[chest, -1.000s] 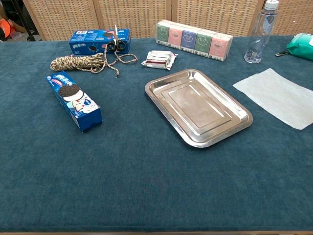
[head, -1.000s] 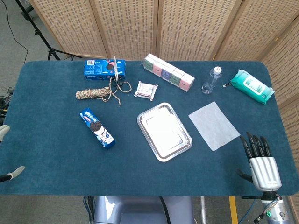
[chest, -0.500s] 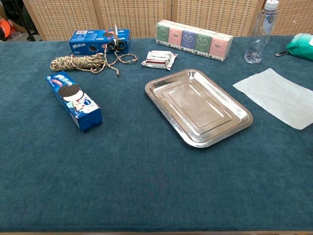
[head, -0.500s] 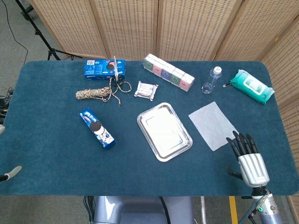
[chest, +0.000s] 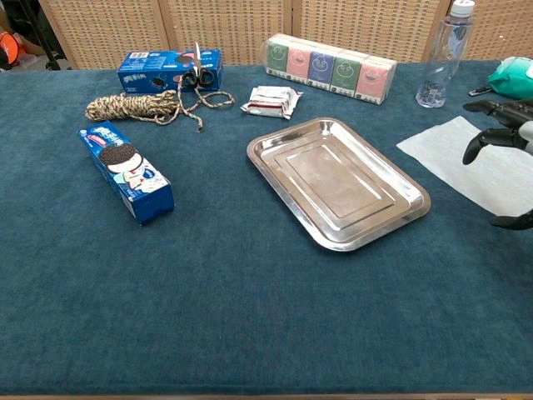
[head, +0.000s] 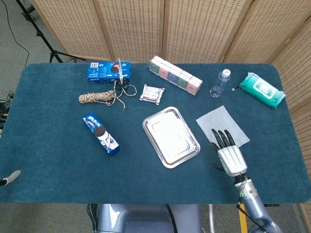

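**Right hand spread over the near edge of the white sheet**

Right hand hovers with fingers apart and nothing in them, its fingertips above the near edge of the white sheet. That sheet lies flat on the right part of the blue table, just right of the steel tray. Beyond the sheet stands a water bottle, with a green wipes pack further right. Only a grey fingertip of the left hand shows at the near left edge, so its state cannot be told.
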Available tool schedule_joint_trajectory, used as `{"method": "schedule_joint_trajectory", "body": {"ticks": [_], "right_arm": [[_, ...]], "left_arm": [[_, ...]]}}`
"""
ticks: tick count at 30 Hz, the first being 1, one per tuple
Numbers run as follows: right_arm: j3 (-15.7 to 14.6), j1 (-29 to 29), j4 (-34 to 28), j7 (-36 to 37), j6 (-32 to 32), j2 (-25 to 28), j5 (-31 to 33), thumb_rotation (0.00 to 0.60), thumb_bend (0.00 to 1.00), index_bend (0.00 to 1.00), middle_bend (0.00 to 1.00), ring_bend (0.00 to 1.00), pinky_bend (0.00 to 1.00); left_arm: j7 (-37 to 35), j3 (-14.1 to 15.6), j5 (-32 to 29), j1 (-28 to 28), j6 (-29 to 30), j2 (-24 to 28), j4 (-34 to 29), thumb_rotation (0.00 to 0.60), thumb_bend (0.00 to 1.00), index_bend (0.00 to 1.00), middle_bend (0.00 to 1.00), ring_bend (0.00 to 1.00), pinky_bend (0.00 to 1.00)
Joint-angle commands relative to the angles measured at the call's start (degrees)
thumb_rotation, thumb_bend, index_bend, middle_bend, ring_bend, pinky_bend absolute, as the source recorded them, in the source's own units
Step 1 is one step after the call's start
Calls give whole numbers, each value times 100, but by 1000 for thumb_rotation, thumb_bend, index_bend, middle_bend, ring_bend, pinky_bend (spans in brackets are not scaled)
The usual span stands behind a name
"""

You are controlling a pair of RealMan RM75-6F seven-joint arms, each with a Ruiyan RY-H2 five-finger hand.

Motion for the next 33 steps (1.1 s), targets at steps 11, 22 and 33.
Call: {"method": "schedule_joint_trajectory", "body": {"ticks": [11,22,33], "right_arm": [[7,286,904,-18,-226,-476,232,600,260,358,0,0,0],[-94,234,1165,57,-223,-464,388,600,260,358,0,0,0],[-231,196,1471,264,-156,-494,374,600,260,358,0,0,0]], "left_arm": [[127,-19,-51,-18,-37,-38,-47,600,0,0,0,0,0],[77,-23,-60,-11,-42,-23,-34,600,0,0,0,0,0],[131,-27,-69,-25,-73,-38,-49,600,0,0,0,0,0]]}}
